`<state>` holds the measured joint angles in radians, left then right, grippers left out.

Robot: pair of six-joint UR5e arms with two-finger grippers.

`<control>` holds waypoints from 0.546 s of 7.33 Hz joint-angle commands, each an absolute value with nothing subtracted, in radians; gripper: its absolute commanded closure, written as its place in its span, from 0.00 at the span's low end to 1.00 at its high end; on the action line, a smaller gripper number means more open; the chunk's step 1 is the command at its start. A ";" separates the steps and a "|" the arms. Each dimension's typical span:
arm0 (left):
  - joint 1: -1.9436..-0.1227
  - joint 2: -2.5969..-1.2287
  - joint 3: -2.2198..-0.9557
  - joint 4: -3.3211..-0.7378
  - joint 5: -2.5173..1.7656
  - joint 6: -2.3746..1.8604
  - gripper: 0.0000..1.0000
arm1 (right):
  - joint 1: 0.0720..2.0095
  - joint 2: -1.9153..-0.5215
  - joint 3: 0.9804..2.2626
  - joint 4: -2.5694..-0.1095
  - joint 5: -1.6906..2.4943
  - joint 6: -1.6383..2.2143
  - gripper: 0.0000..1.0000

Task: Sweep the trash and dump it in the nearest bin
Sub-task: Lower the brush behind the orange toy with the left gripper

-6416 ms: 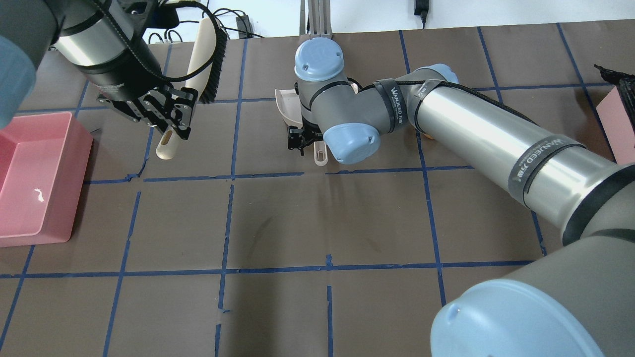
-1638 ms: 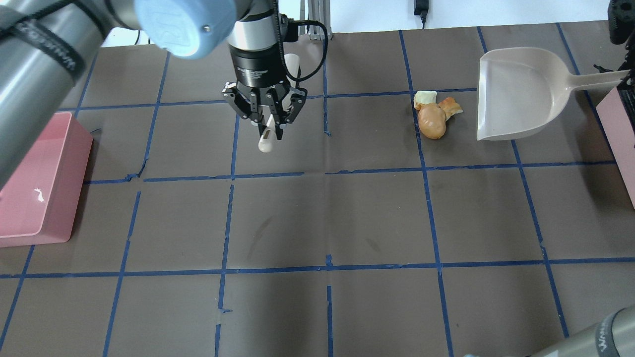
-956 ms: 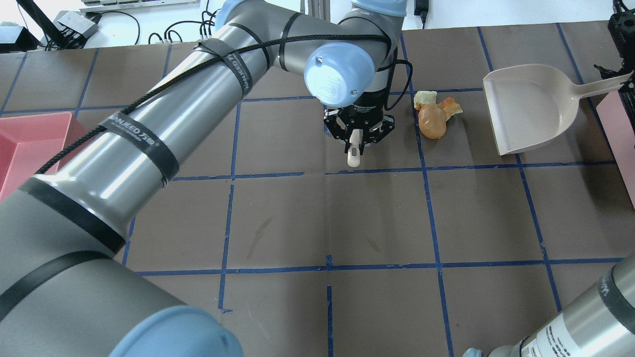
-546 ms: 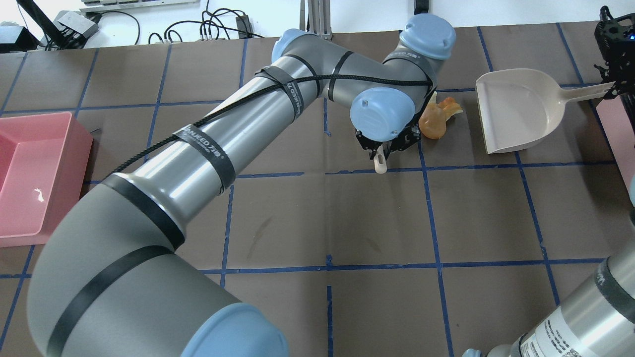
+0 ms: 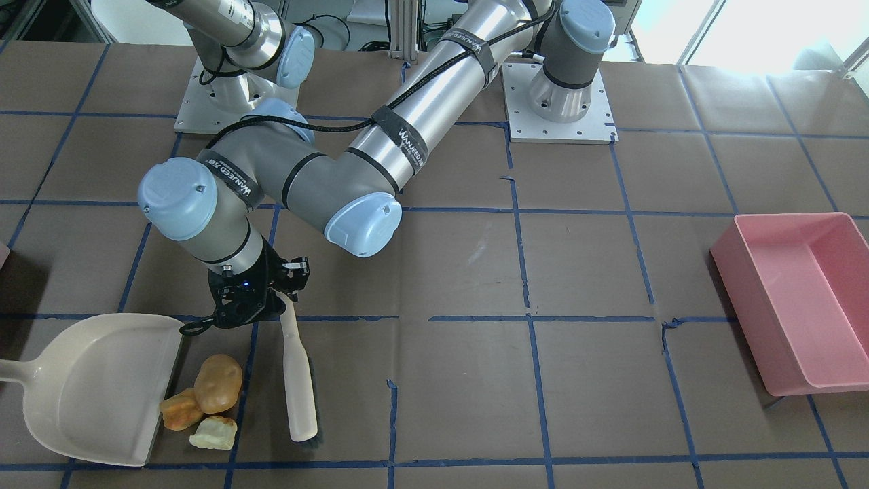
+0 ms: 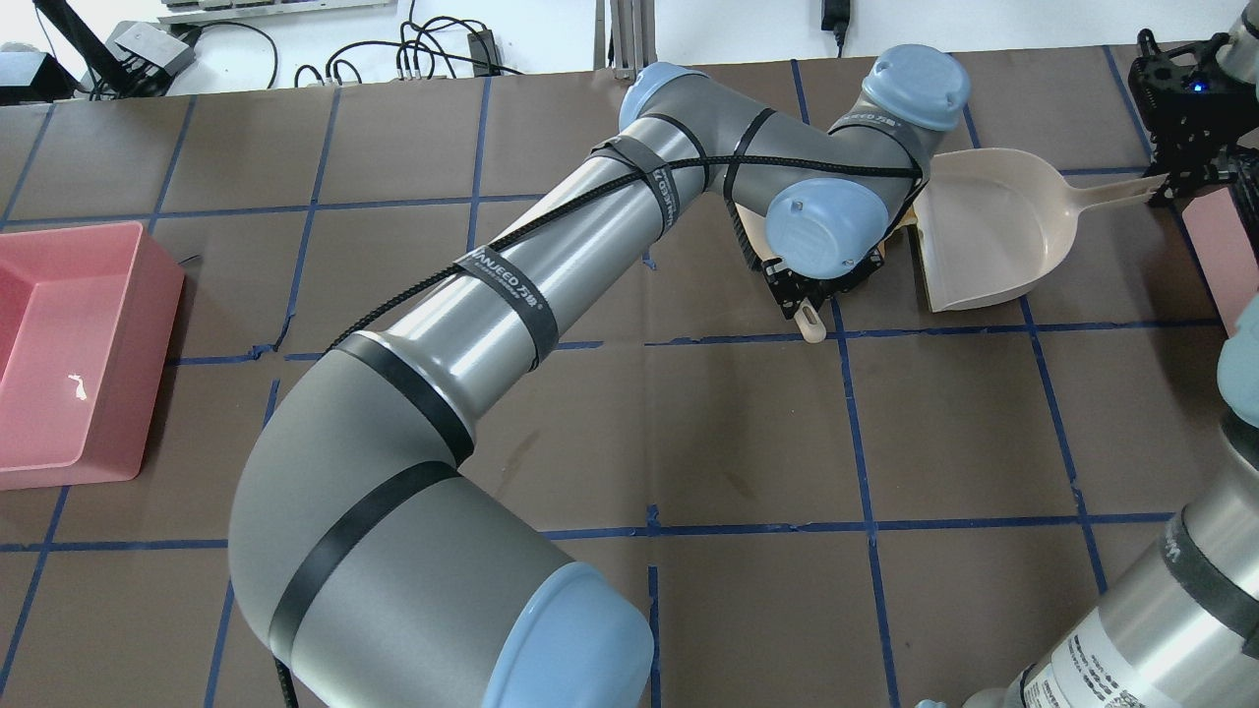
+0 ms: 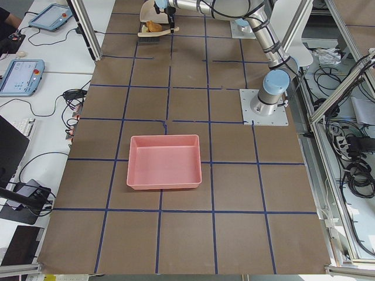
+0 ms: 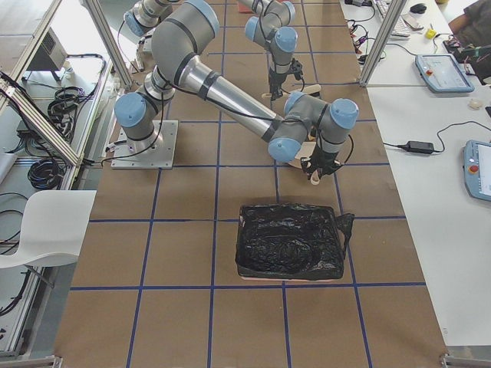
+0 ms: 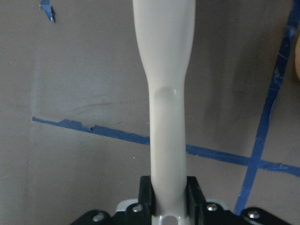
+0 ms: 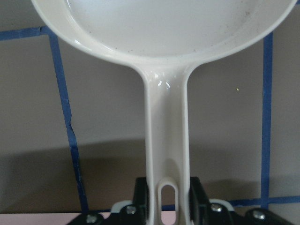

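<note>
Left gripper (image 5: 278, 299) clamped tight on the smooth cream plastic brush (image 5: 299, 380), dark bristles down on the brown-papered, blue-taped counter (image 5: 584, 272) beside lumpy trash (image 5: 217, 384) at the beige dustpan (image 5: 88, 387) lip. Right gripper (image 10: 167, 194) pinches the dustpan's slotted handle, near the pale pink bin (image 6: 1229, 256). The arm band (image 5: 411, 139) appears to read "WANJEED".

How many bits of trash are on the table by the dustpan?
3, all between the dustpan and the brush: a brown lump, an orange piece at the dustpan's edge, and a pale chunk beside it. None seem hidden.
</note>
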<state>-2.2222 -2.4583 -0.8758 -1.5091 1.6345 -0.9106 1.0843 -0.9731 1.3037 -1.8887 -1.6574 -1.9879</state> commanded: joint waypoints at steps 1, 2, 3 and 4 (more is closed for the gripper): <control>-2.244 -2.488 -0.828 -1.540 1.618 -0.984 1.00 | 1.094 -0.969 1.307 -1.888 -1.657 -1.987 1.00; -2.249 -2.490 -0.825 -1.537 1.611 -1.008 1.00 | 1.100 -0.971 1.305 -1.888 -1.657 -1.987 1.00; -2.252 -2.493 -0.821 -1.534 1.614 -1.006 1.00 | 1.101 -0.969 1.305 -1.890 -1.657 -1.987 1.00; -2.258 -2.499 -0.819 -1.531 1.611 -1.006 1.00 | 1.103 -0.968 1.305 -1.890 -1.657 -1.973 1.00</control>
<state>-2.2513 -2.4924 -0.8229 -1.5342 1.6134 -1.0019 1.1002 -0.9695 1.3056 -1.8893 -1.6568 -1.9834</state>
